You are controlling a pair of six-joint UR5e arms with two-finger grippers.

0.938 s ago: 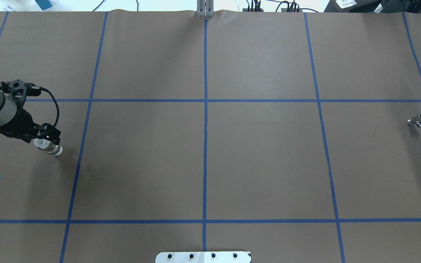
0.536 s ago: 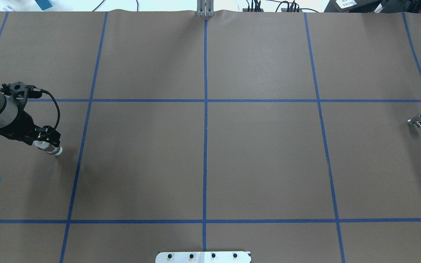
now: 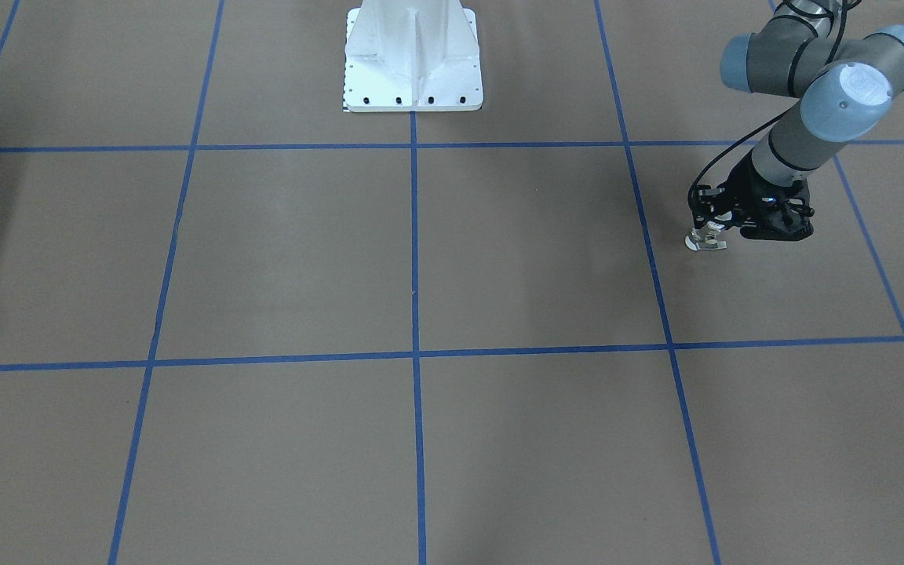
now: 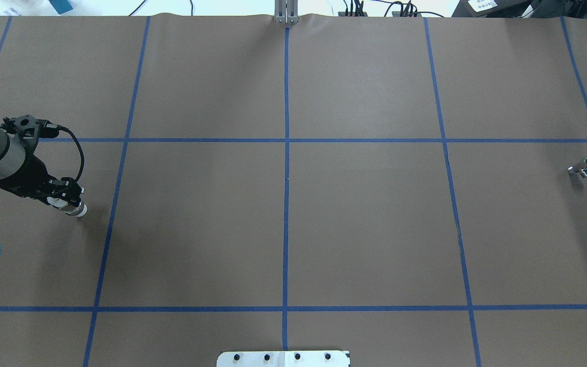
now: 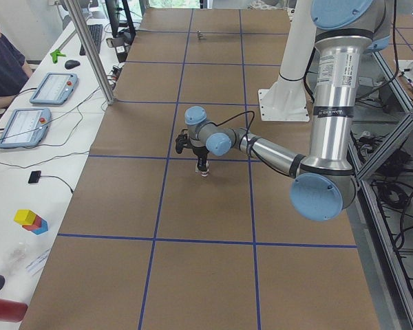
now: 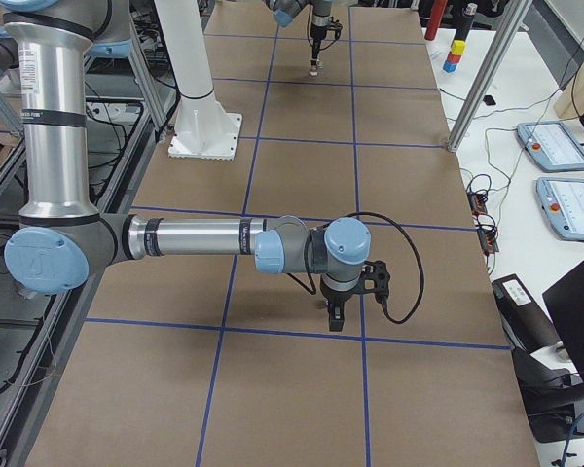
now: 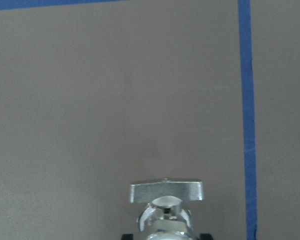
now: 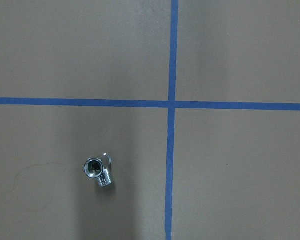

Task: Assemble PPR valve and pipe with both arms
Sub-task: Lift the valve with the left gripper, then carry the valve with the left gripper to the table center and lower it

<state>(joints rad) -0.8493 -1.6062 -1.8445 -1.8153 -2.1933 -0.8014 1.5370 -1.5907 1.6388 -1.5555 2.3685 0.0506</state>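
The PPR valve (image 4: pixel 75 209) is a small white stub with a flat silvery tab. It rests on the brown table at the far left of the overhead view. My left gripper (image 4: pixel 67 202) is down over it with its fingers against its sides. The left wrist view shows the tab (image 7: pixel 166 191) close below the camera. The front-facing view shows the left gripper (image 3: pixel 709 235) on the valve (image 3: pixel 703 242). The pipe (image 4: pixel 581 169), a tiny silver piece, lies at the far right and shows a dark opening in the right wrist view (image 8: pixel 96 171). My right gripper (image 6: pixel 333 313) hovers near there; I cannot tell its state.
The white bolted pedestal (image 3: pixel 413 63) stands at the robot's edge of the table, mid-width. Blue tape lines (image 4: pixel 286 168) divide the brown paper into squares. An operator (image 5: pixel 3 65) sits beside tablets (image 5: pixel 24 124) on the side bench.
My left wrist has shifted slightly back and left, and the fingers have drawn in on the valve. The valve and the pipe have not moved.
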